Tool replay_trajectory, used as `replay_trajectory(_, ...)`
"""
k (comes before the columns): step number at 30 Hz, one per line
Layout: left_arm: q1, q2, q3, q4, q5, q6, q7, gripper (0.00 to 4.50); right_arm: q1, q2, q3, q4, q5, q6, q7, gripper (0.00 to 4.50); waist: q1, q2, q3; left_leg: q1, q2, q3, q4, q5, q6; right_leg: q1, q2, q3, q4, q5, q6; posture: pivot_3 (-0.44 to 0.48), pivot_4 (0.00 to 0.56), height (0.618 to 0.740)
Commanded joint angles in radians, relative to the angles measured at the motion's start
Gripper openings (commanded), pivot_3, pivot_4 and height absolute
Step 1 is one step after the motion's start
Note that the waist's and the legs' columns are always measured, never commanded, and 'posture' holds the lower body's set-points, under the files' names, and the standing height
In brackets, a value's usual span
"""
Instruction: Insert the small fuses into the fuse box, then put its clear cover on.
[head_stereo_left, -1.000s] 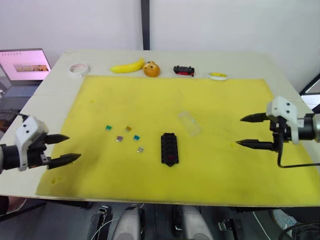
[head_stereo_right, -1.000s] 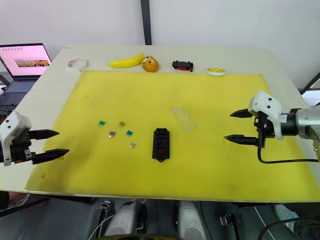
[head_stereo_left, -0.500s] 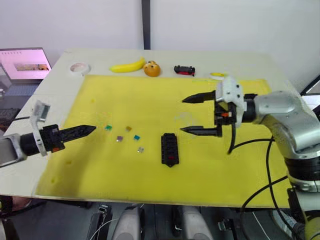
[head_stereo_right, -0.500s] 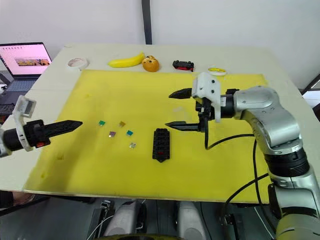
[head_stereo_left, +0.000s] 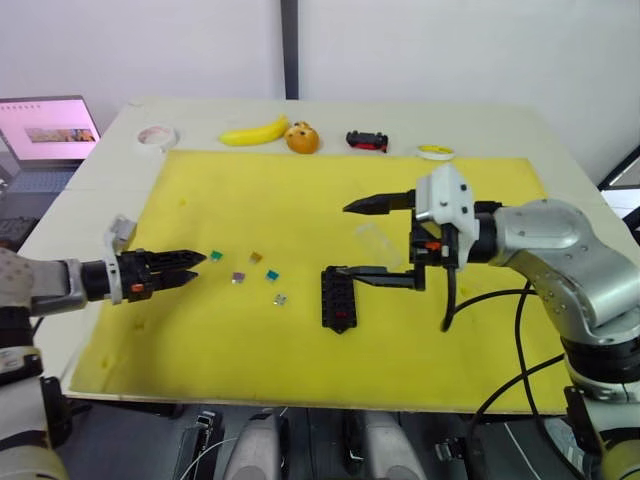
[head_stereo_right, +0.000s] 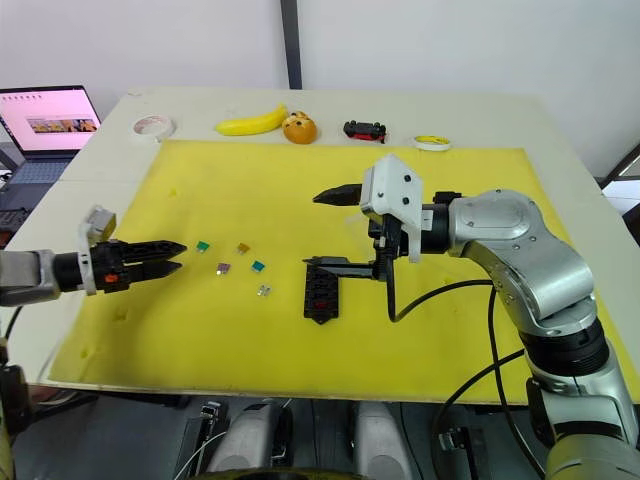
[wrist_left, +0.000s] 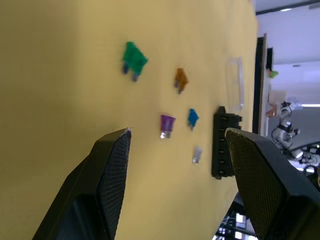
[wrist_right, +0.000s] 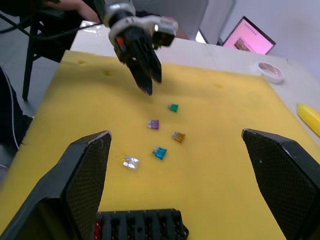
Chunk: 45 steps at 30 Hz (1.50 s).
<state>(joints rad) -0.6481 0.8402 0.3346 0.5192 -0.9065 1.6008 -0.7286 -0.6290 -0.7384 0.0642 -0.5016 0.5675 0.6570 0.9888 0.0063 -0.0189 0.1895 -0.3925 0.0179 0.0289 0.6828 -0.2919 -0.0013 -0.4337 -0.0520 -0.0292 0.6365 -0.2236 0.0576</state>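
You see the fuse box lying on the yellow mat, a little toward the robot from the mat's middle, with something red in one of its slots at the near end. The clear cover lies flat on the mat just beyond the box, toward the right and apart from it.

Five small fuses lie loose on the mat to the left of the box: the green fuse is farthest left, the brown fuse beside it, the purple fuse and the teal fuse nearer to the robot, and the grey-white fuse closest to the box.

Your right gripper is above the box and the cover, its jaws spread wide with nothing between them; the lower finger reaches over the far end of the box. Your left gripper is just left of the green fuse, its jaws partly open and holding nothing.

Along the far edge of the table you find a tape roll, a banana, an orange, a toy car and a small yellow disc. A laptop stands off the table's left side.
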Motion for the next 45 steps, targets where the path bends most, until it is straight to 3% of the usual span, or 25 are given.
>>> replay_trajectory(1, -0.053, 0.005, -0.002, 0.041, 0.044, -0.036, -0.005, 3.19, -0.021, -0.003, -0.024, -0.04, 0.021, 0.005, -0.017, 4.5, 0.001, 0.0, 0.0, 0.0, 0.0, 0.0, 0.0, 0.0, 0.0, 0.0, 0.0, 0.0, 0.0, 0.0, 0.0, 0.0, 0.15, 0.737)
replay_trajectory(18, -0.199, -0.078, -0.099, 0.306, 0.233, -0.247, -0.136, 3.19, -0.036, -0.011, -0.014, -0.038, 0.015, 0.002, -0.031, 4.5, 0.008, 0.0, 0.0, 0.0, -0.003, 0.0, 0.0, 0.0, 0.0, 0.001, -0.003, -0.001, 0.0, 0.0, 0.0, 0.0, 0.15, 0.737)
replay_trajectory(32, -0.217, -0.094, -0.217, 0.293, 0.294, -0.237, -0.338, 3.19, -0.032, -0.01, 0.002, -0.05, 0.001, 0.002, -0.04, 4.5, 0.007, 0.0, 0.0, 0.0, -0.004, 0.0, 0.0, 0.0, 0.0, 0.001, -0.005, -0.001, 0.0, -0.001, 0.001, 0.0, 0.15, 0.737)
replay_trajectory(44, -0.195, -0.138, -0.223, 0.36, 0.36, -0.348, -0.343, 3.19, -0.04, -0.005, 0.01, -0.049, -0.011, 0.002, -0.042, 4.5, 0.008, 0.0, 0.0, 0.0, -0.004, -0.001, 0.0, 0.0, 0.0, 0.002, -0.005, -0.001, 0.0, -0.001, 0.002, 0.0, 0.15, 0.737)
replay_trajectory(45, -0.195, -0.142, -0.213, 0.379, 0.368, -0.366, -0.331, 2.92, -0.041, -0.004, 0.01, -0.049, -0.011, 0.003, -0.043, 4.5, 0.009, 0.0, 0.0, 0.0, -0.004, -0.001, 0.0, 0.0, 0.0, 0.002, -0.006, -0.001, 0.0, -0.001, 0.002, 0.0, 0.15, 0.737)
